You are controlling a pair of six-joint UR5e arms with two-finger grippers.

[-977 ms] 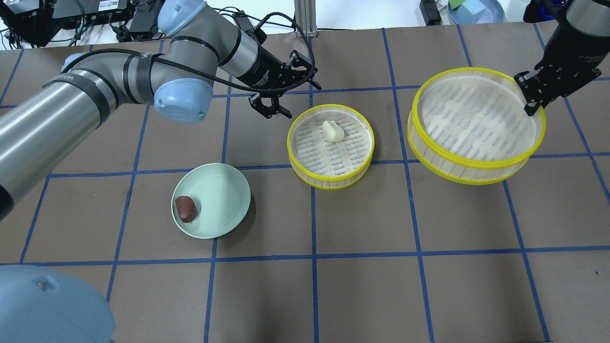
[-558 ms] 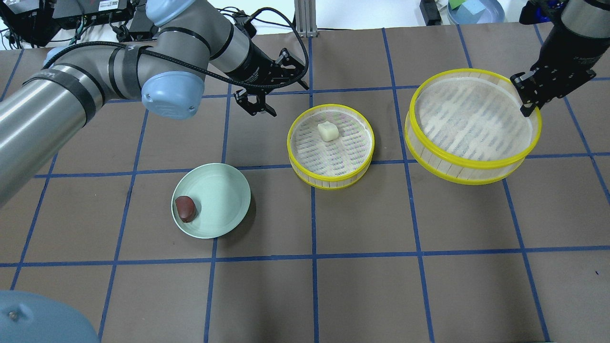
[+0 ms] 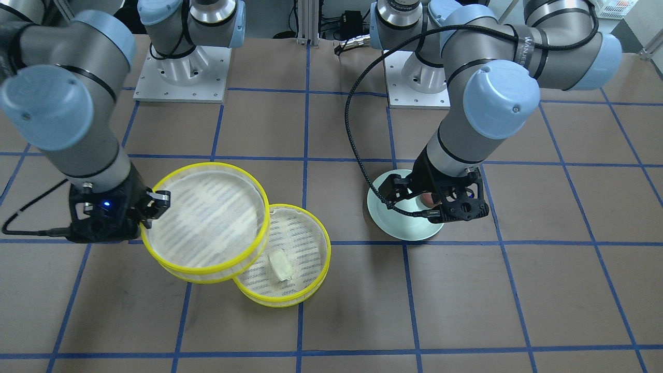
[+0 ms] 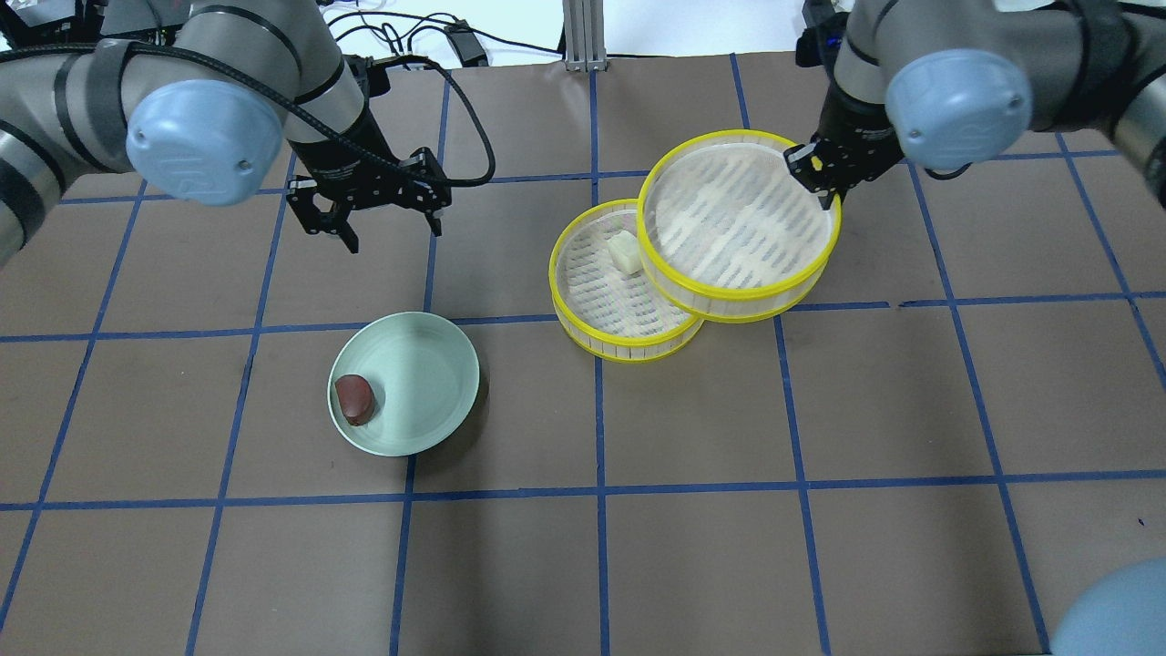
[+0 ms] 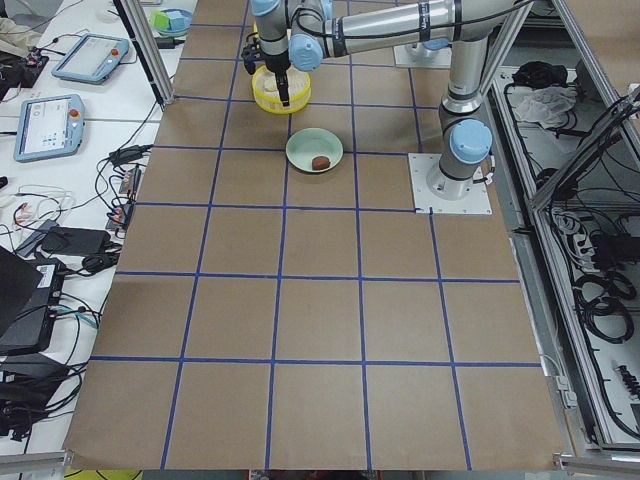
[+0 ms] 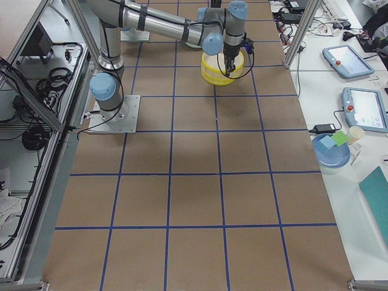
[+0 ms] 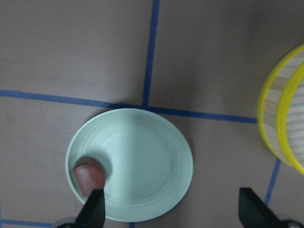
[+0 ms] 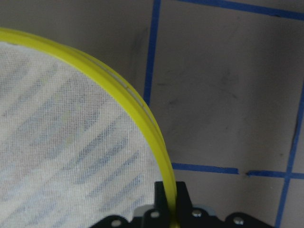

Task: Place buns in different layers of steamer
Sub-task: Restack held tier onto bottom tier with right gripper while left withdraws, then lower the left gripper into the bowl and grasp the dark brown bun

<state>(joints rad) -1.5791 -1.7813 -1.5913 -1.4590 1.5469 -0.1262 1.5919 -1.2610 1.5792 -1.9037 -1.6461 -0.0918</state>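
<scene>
Two hands | front: right hand clamped on rim of tilted steamer layer; lower layer with white bun partly beneath it, beside hand | overhead: left hand spread, empty | left wrist: plate and brown bun below hand | right wrist: layer's rim pinched in hand.
</scene>
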